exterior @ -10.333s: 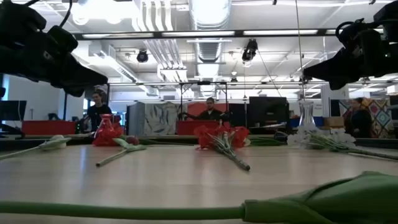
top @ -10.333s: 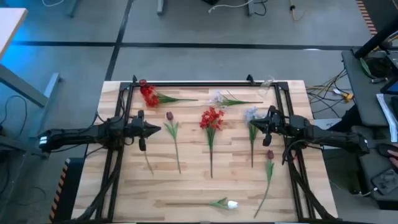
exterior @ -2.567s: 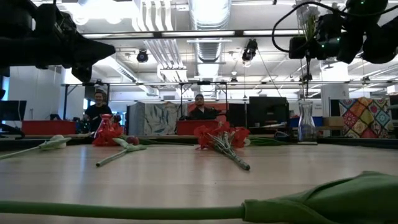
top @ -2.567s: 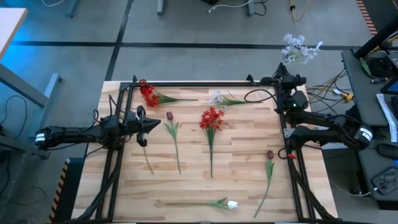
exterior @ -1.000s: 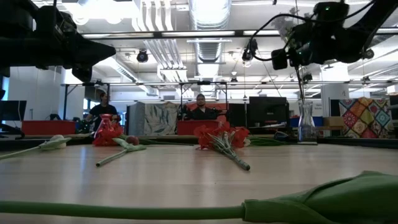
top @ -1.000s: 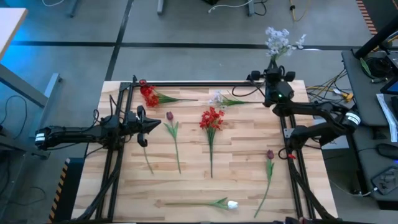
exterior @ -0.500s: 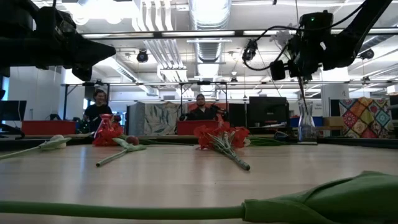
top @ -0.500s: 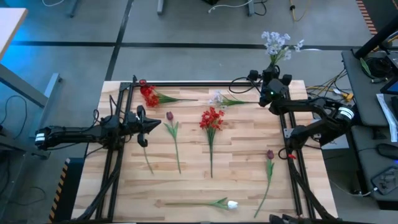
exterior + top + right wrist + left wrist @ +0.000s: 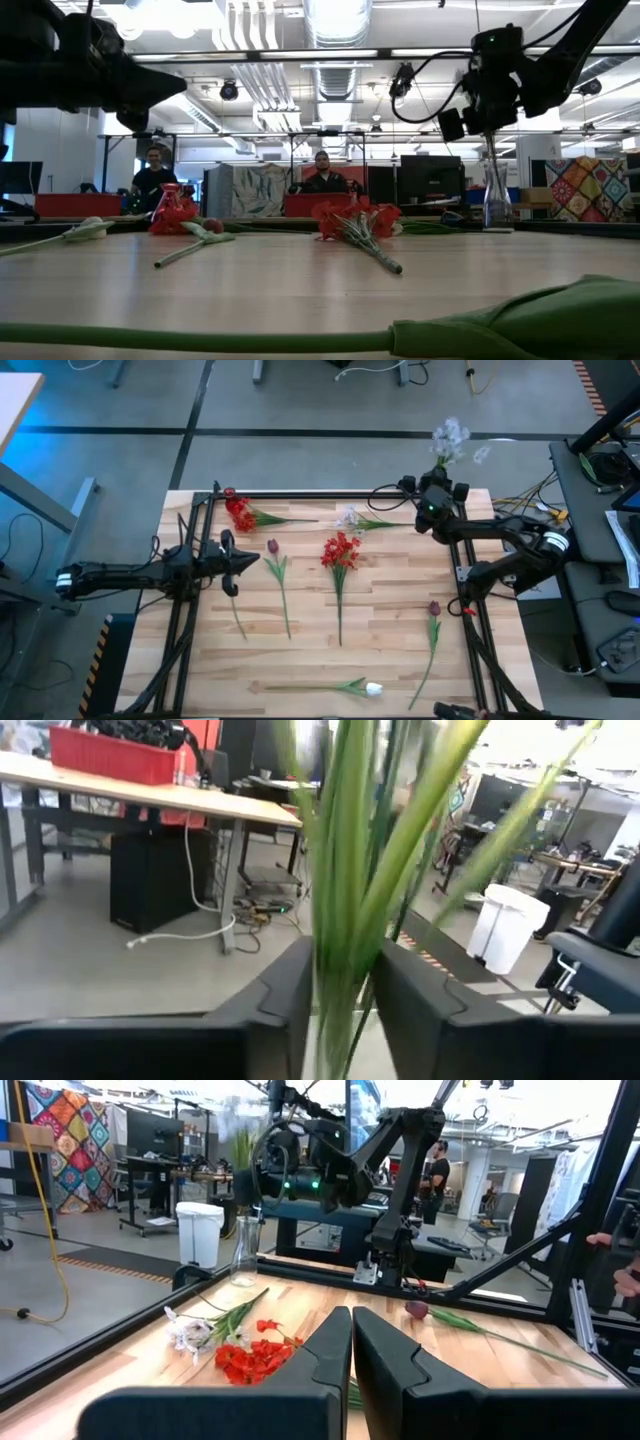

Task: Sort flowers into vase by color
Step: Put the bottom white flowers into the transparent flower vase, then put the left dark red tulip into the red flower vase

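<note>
My right gripper (image 9: pixel 432 502) hangs over the clear glass vase (image 9: pixel 493 197) at the table's far right corner. A pale blue-white spray (image 9: pixel 450 438) stands upright with its green stems (image 9: pixel 345 920) between the open fingers and its lower end in the vase. My left gripper (image 9: pixel 242 564) is shut, empty, and hovers at the left beside a maroon tulip (image 9: pixel 272 547). Flat on the table lie two red clusters (image 9: pixel 340 550) (image 9: pixel 238 512), another pale spray (image 9: pixel 352 518), a second maroon tulip (image 9: pixel 434 608) and a white tulip (image 9: pixel 372 688). My right gripper comes from the side, held level, one finger (image 9: pixel 285 995) on each side of the spray's stems (image 9: pixel 340 970), across them. Whether the fingers touch the stems I cannot tell. The spray stands upright, its lower stem (image 9: pixel 493 170) inside the vase's neck.
A black frame rail (image 9: pixel 320 494) runs round the table's far, left and right sides. Bare wood (image 9: pixel 300 660) lies between the flowers toward the near edge. People sit at desks in the room behind the table (image 9: pixel 322 180).
My right gripper has gone up and across to the vase, carrying the spray upright. The spray lay flat on the table before, and now stands upright at the vase.
</note>
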Controlling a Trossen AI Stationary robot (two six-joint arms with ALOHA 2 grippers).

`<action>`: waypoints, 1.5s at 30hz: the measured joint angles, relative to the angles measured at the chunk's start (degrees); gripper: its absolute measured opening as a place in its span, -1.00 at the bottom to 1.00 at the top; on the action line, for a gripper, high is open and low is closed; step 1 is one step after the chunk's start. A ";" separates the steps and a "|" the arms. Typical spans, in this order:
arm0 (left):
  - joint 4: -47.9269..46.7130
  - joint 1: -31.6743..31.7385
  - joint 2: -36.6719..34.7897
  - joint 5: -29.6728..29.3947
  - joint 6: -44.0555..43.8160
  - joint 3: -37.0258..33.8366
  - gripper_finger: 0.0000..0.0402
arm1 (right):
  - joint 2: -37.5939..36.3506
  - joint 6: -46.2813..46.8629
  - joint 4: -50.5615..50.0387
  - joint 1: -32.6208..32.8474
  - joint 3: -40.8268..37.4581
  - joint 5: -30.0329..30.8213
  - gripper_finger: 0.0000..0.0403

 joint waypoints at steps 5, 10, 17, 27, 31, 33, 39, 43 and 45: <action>0.00 -0.01 1.01 0.12 0.00 0.00 -1.00 | -2.59 4.62 -11.20 0.55 2.21 -0.16 -0.33; 0.00 -0.01 1.65 0.15 -0.44 0.00 -1.00 | -5.04 9.30 -22.55 1.83 4.90 -0.44 -0.30; 0.00 -0.01 1.71 -0.07 -1.29 0.00 -1.00 | -8.42 18.07 -46.16 4.03 12.19 -1.72 -0.31; 0.00 -0.02 2.87 0.37 0.06 0.00 -1.00 | -9.86 36.32 -87.57 3.93 29.32 -19.69 -0.31; 0.00 0.00 4.14 0.39 0.17 0.00 -1.00 | -9.76 36.18 -94.36 3.94 34.09 -21.61 -0.31; 0.00 -0.01 4.72 0.40 0.17 0.00 -1.00 | -9.76 35.75 -97.33 3.94 36.34 -22.86 -0.31; -0.04 -0.01 5.79 0.41 0.20 0.02 -1.00 | -9.88 34.54 -104.62 3.94 42.34 -30.42 -0.34; -1.98 0.00 6.51 0.46 0.24 1.82 -1.00 | -10.46 30.75 -105.23 4.22 44.46 -37.58 -0.42; -3.64 0.00 6.78 0.45 0.61 3.57 -1.00 | -10.83 29.24 -105.11 4.77 45.21 -40.30 -0.49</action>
